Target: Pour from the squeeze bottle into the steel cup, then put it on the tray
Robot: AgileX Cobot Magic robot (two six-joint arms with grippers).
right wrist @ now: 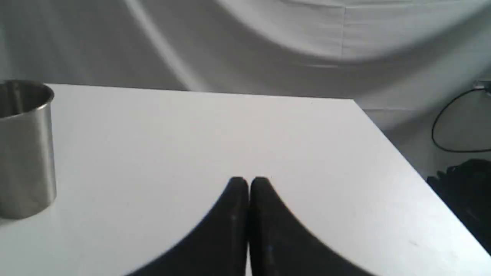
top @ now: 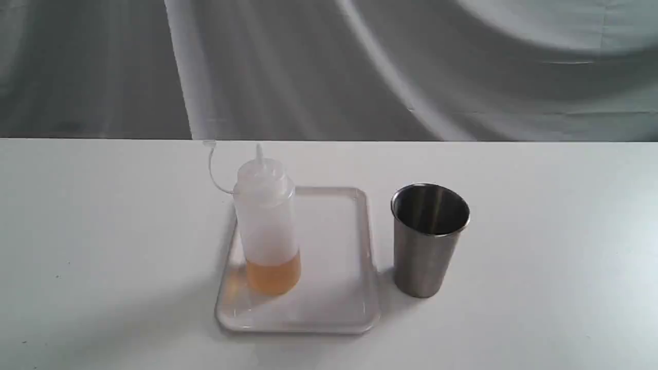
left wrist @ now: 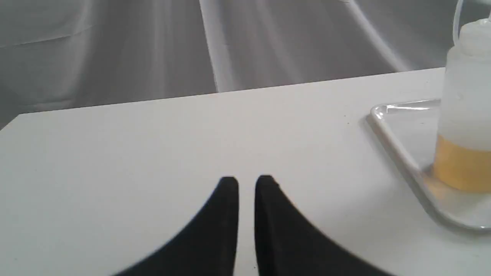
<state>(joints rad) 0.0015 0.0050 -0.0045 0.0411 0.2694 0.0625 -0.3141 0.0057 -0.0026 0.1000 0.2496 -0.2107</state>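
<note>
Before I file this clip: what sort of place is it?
Probably a staged test bench, not a kitchen: a bare white table, grey cloth backdrop, and only a squeeze bottle, tray and steel cup.

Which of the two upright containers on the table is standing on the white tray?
The translucent plastic squeeze bottle with amber liquid stands on the glossy white rectangular tray. The brushed stainless-steel cup stands on the bare white table beside the tray.

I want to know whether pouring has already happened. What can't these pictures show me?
- Steel cup: its bottom is lost in the dark interior in the exterior view; cropped in the right wrist view.
- Squeeze bottle: nozzle tip blurred in the exterior view, cut off in the left wrist view.
</note>
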